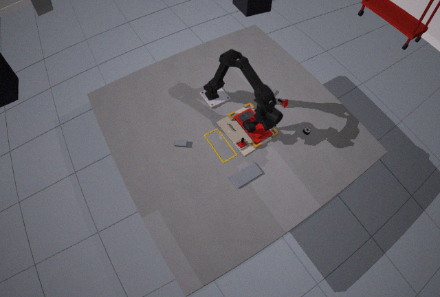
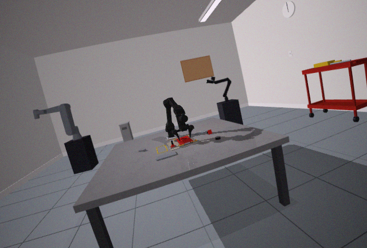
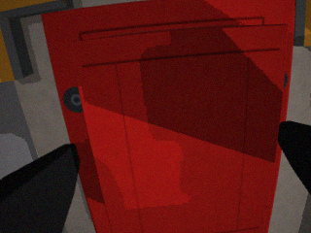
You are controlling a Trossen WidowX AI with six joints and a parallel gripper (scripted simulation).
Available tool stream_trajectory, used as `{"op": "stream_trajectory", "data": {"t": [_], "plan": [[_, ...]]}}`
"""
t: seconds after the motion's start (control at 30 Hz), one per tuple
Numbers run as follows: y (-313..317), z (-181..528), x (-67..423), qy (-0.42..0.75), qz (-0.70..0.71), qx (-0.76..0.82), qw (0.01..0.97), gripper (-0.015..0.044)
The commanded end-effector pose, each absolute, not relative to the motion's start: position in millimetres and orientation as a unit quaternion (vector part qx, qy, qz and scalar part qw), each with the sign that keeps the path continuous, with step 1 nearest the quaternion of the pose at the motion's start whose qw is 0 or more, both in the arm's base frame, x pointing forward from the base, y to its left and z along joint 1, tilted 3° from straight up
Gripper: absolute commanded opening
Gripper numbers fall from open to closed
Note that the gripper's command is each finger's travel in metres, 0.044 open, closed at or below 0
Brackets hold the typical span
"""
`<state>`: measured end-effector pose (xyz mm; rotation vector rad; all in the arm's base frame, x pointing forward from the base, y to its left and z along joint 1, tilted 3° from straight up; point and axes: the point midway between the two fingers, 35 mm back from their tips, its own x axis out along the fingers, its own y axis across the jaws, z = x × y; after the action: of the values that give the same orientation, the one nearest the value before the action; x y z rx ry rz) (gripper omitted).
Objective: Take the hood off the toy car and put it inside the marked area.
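Observation:
The red toy car (image 1: 244, 115) (image 3: 60, 39) sits on a beige base board (image 1: 223, 124) between orange corner brackets. Its hood (image 1: 260, 135) (image 3: 194, 102), a raised red panel, is on the car, partly in the arm's shadow. My gripper (image 2: 184, 138) (image 3: 179, 143) is open and empty above the car, one black finger at each side of the hood in the wrist view. The gap between the fingertips and the hood cannot be judged. The marked area, a yellow outline (image 1: 214, 148) (image 2: 162, 152), is on the table beside the board, with nothing in it.
A red knob part (image 1: 242, 144) (image 2: 172, 144) stands on the board near the outline. A grey plate (image 1: 246, 175) (image 2: 166, 156), a small grey block (image 1: 181, 143) (image 2: 142, 150), a dark wheel (image 1: 306, 130) (image 2: 217, 138) and a red-headed part (image 1: 284, 102) (image 2: 209, 131) lie around it.

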<state>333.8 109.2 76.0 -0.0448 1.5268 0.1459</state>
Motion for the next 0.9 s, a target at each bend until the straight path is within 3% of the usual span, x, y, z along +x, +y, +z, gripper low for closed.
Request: {"op": "stream_trajectory", "data": {"t": [0.0, 0.03, 0.13, 0.47, 0.83, 0.87], "plan": [[108.1, 72.2, 332.2, 0.693, 0.062, -0.021, 0.718, 0.0440], [108.1, 72.1, 332.2, 0.693, 0.062, -0.021, 0.718, 0.0440], [109.2, 75.1, 333.8, 0.691, 0.066, -0.020, 0.720, 0.0361], [109.2, 75.1, 333.8, 0.691, 0.066, -0.020, 0.720, 0.0295], [108.9, 80.6, 333.8, 0.691, 0.066, -0.020, 0.720, 0.0006], [108.8, 81.3, 333.8, 0.691, 0.066, -0.020, 0.720, 0.0000]]}}
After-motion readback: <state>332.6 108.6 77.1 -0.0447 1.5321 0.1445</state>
